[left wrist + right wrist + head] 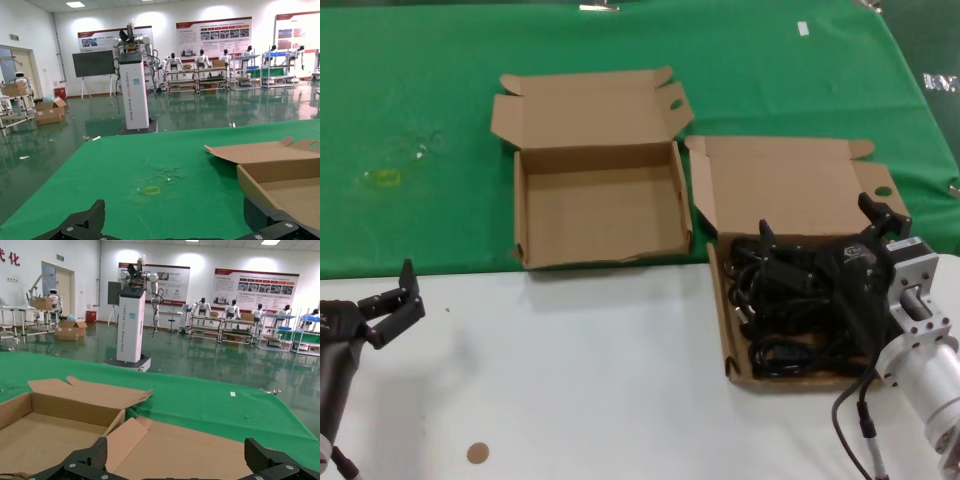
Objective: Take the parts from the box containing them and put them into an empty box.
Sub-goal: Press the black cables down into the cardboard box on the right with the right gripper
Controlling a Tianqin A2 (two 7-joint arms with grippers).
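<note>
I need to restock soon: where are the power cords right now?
In the head view, the power cords lie in the right-hand box, under the right hand, beside the empty box.

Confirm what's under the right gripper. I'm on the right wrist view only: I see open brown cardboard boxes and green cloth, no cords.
Observer: The head view shows the right gripper over the right-hand brown cardboard box, the one filled with black coiled power cords.
Operator: Gripper open?
Observer: Yes, open, nothing between its fingers.
Operator: Is the other box empty?
Observer: Yes. The empty brown cardboard box with the wavy front edge sits to the left of the full one, on the green cloth.
Operator: Left arm?
Observer: The left gripper is open, parked low over the white table, clear of both boxes.
</note>
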